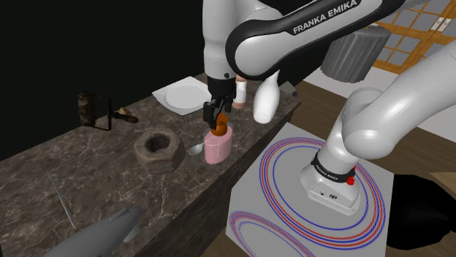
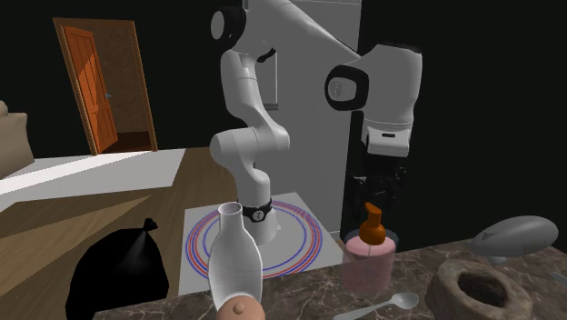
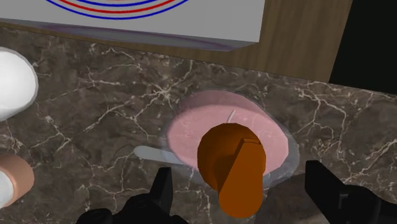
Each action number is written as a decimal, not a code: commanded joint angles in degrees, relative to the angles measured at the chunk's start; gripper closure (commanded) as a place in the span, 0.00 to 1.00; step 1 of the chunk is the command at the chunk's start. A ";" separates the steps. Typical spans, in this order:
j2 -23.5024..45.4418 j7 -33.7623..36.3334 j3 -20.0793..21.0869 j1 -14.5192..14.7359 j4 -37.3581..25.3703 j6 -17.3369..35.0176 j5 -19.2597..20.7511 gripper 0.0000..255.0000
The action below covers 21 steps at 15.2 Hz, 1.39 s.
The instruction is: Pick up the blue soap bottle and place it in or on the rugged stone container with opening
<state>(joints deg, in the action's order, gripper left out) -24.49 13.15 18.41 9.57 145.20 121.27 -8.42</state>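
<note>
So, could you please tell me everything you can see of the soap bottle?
The soap bottle has a squat, pink, slightly translucent body and an orange pump head with a short spout. It stands upright on the dark marbled counter, near the edge facing the robot's stand. A spoon lies close beside its base; whether they touch is unclear. The gripper hangs right over it, open fingers on either side of the pump without touching it.

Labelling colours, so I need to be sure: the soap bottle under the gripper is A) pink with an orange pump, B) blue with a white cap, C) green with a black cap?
A: the soap bottle below the gripper has a pink body and an orange pump.
</note>
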 commanded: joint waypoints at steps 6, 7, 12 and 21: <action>0.22 -0.07 0.03 -0.03 0.47 0.71 0.00 0.00; 0.21 -0.06 0.03 -0.03 0.46 0.69 0.00 0.00; 0.21 -0.06 0.03 -0.03 0.46 0.69 0.00 1.00; -0.85 -0.17 -0.32 -0.02 -1.08 -1.90 0.04 1.00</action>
<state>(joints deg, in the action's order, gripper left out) -25.02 12.99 18.16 9.52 144.49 120.06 -8.37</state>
